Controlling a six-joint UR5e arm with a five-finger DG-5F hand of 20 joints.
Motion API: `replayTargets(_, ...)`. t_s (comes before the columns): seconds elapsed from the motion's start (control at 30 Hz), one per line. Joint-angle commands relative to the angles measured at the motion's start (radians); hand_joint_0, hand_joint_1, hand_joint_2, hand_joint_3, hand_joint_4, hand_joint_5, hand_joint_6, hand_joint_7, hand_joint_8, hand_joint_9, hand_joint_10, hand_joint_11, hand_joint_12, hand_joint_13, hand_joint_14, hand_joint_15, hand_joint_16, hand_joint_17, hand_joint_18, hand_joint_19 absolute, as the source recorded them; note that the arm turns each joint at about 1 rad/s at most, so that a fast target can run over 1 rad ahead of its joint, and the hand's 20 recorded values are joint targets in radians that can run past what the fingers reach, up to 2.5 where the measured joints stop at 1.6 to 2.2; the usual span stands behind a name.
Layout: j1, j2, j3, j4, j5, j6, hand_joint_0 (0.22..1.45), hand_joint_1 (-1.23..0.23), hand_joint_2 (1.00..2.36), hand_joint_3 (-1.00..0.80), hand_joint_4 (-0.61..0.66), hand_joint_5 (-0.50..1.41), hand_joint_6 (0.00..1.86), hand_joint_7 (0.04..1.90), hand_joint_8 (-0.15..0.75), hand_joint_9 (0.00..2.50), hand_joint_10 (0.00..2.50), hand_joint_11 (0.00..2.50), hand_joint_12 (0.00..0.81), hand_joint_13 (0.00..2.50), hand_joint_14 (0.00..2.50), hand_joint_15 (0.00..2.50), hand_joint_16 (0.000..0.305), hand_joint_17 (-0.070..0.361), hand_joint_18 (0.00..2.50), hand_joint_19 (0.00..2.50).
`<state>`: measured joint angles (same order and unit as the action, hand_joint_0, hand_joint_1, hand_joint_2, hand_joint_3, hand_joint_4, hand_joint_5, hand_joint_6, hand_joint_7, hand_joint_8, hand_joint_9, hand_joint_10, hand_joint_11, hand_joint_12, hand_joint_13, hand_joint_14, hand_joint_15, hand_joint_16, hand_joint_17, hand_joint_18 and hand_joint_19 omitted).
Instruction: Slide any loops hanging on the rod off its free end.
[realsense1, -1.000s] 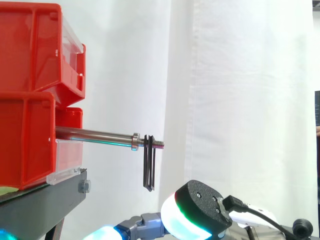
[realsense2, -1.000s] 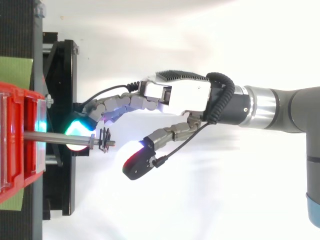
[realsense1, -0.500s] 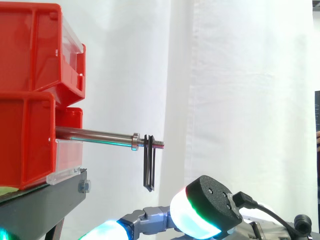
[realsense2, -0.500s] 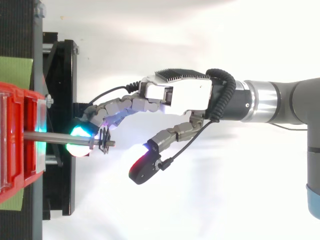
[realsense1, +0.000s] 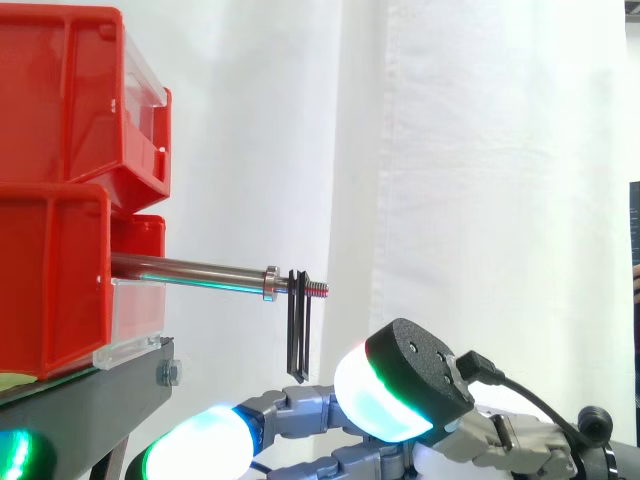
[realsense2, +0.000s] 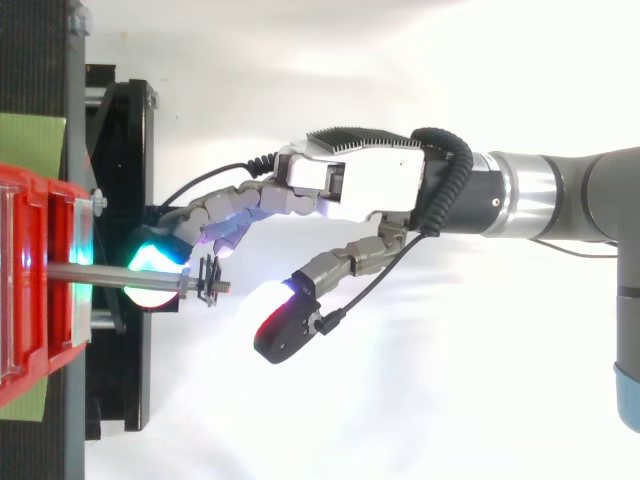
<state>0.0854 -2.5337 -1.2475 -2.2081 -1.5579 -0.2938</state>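
"At the free end of the rod (realsense1: 190, 270), right of the red bins (realsense1: 60, 190), how far along are you?"

"Nothing is off yet, by my reading. The black loops (realsense1: 299, 335) hang on the threaded tip, just right of the metal collar (realsense1: 270, 283). Only a short stretch of thread lies between them and the open end. They hang straight down."

"And the hand?"

"I have the hand (realsense2: 350, 185) low, coming in from the right. Its fingers are loosely spread and hold nothing. The glowing fingertips (realsense1: 200, 445) reach left beneath the rod, toward the black stand (realsense1: 90, 400). The thumb pad (realsense1: 385, 395) stands right of the loops, on the near side. A finger passes close under the loops' lower ends; I cannot tell whether it touches them."

"So what is left?"

"The whole slide, as I judge it. A finger has to get in on the collar side of the loops and push them right, past the thread. The thread may catch them on the way."
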Motion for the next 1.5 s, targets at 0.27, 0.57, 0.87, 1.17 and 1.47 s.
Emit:
replayTargets(0.27, -0.012, 0.029, -0.001, -0.031, -0.018, -0.001, 0.57, -0.54, 1.01, -0.44, 0.28, -0.18, 0.5, 0.68, 0.296, 0.58, 0.0, 0.0, 0.325, 0.62, 0.0, 0.01, 0.049, 0.111, 0.77, 0.43)
replayTargets(0.57, -0.012, 0.036, 0.0, -0.047, -0.018, -0.001, 0.6, -0.56, 1.01, -0.4, 0.3, -0.16, 0.5, 0.79, 0.296, 0.6, 0.0, 0.0, 0.322, 0.65, 0.0, 0.03, 0.049, 0.109, 0.79, 0.44)
replayTargets(0.87, -0.007, 0.049, 0.007, -0.045, -0.013, -0.001, 0.62, -0.58, 1.01, -0.37, 0.32, -0.14, 0.5, 0.89, 0.295, 0.61, 0.0, 0.0, 0.319, 0.67, 0.0, 0.05, 0.048, 0.107, 0.81, 0.44)
replayTargets(1.17, -0.006, 0.049, 0.014, -0.047, -0.011, -0.002, 0.62, -0.59, 1.01, -0.37, 0.32, -0.13, 0.5, 0.94, 0.296, 0.62, 0.0, 0.0, 0.32, 0.68, 0.0, 0.06, 0.048, 0.107, 0.81, 0.44)
replayTargets(1.47, -0.013, 0.049, 0.014, -0.048, -0.016, -0.002, 0.62, -0.59, 1.01, -0.36, 0.32, -0.13, 0.5, 0.96, 0.297, 0.63, 0.0, 0.0, 0.321, 0.69, 0.0, 0.06, 0.047, 0.107, 0.82, 0.45)
